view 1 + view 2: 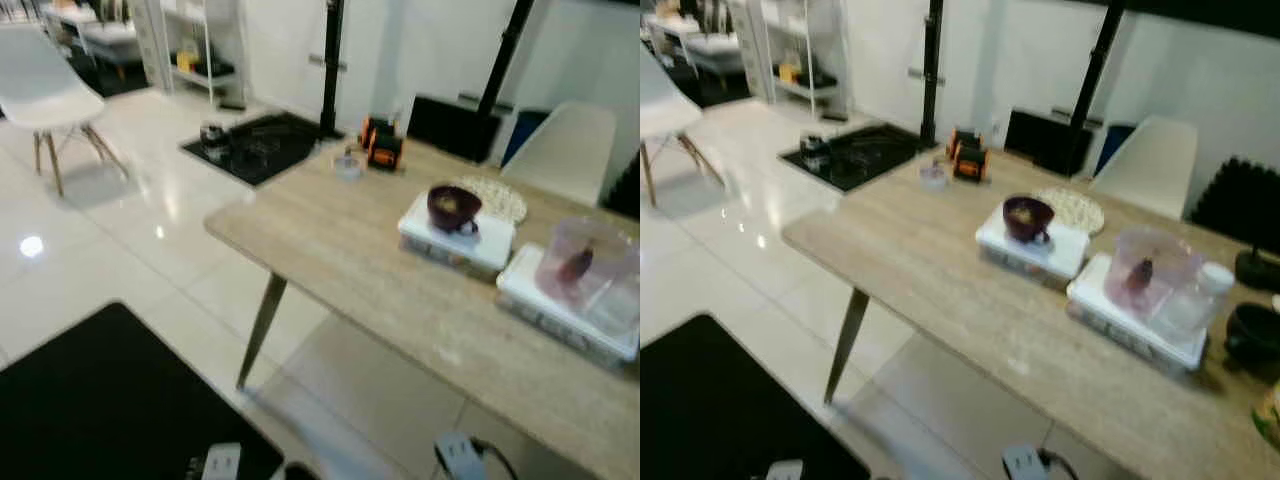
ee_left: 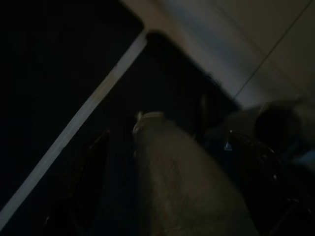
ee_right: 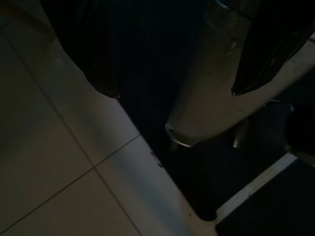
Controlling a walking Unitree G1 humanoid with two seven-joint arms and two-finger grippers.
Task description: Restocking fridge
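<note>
Black floor mat (image 1: 110, 400) lies nearest me. Both grippers hang idle mostly over the mat; I cannot tell their finger spacing. Food containers (image 1: 1032, 250) wait on the wooden table (image 1: 330, 250). Approach step; next, walk closer.

Both head eyes look down across the table (image 1: 340, 250); wrist cameras face floor.

wooden table (image 1: 940, 270) runs across, two white boxes (image 1: 1032, 252) on it, dark mug (image 1: 1027, 217) on one, pink jug (image 1: 1148, 268) on the other, orange thing (image 1: 967, 157) at the far edge, white chair (image 1: 1150, 163) behind
</note>
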